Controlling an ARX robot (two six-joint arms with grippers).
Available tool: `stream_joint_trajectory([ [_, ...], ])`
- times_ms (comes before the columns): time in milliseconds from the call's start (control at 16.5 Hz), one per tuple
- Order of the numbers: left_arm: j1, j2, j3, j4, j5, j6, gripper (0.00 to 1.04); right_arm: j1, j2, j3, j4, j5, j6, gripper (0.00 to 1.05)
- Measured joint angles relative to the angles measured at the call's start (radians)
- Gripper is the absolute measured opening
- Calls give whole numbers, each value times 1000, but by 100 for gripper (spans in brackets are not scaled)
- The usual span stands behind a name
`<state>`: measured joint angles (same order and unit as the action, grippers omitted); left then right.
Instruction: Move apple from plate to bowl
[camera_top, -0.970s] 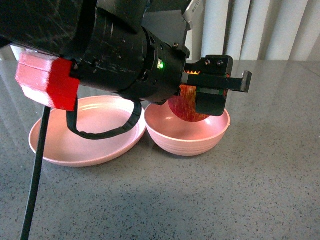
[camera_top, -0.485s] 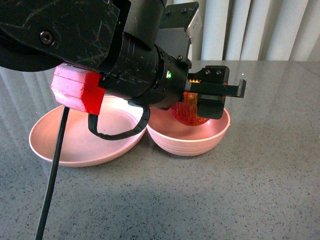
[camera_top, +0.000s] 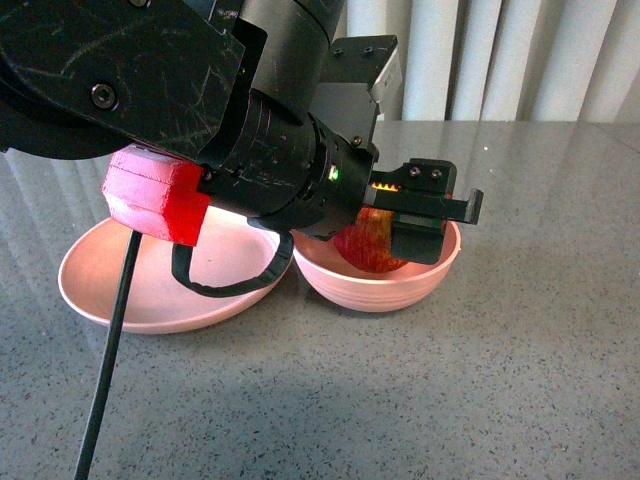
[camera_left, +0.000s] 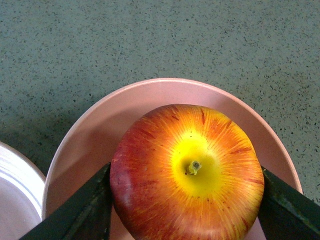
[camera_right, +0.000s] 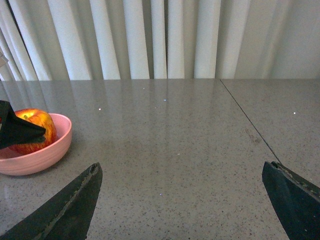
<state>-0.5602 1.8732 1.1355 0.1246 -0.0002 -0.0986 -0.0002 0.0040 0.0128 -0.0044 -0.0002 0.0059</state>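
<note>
My left gripper (camera_top: 395, 235) is opening around the red and yellow apple (camera_top: 364, 244), low inside the deep pink bowl (camera_top: 420, 280). In the left wrist view the apple (camera_left: 187, 172) fills the space between the dark fingers (camera_left: 85, 210), stem dimple facing the camera, with the bowl rim (camera_left: 165, 85) around it. The shallow pink plate (camera_top: 130, 285) lies just left of the bowl, touching it, and has nothing on it. My right gripper (camera_right: 182, 200) is open and holds nothing, off to the right of the bowl (camera_right: 37, 155); it sees the apple (camera_right: 32, 127) in there.
The grey speckled table (camera_top: 500, 380) carries everything. White curtains (camera_top: 500, 60) hang behind its far edge. The left arm's black body and red block (camera_top: 155, 200) hang over the plate. A seam (camera_right: 247, 125) runs across the tabletop on the right.
My left gripper has lowered the apple deeper into the bowl. The arm has shifted a little to the right over the plate.
</note>
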Motion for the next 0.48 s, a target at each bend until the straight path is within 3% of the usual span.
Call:
stream_joint_trajectory([
  [121, 3, 0, 0, 14, 6, 0, 96, 0, 0, 0, 0, 0, 0, 98],
  [182, 5, -3, 1, 15, 12, 0, 100, 0, 0, 0, 0, 0, 0, 98],
  [485, 12, -52, -8, 36, 18, 0, 98, 0, 0, 0, 0, 0, 0, 98],
])
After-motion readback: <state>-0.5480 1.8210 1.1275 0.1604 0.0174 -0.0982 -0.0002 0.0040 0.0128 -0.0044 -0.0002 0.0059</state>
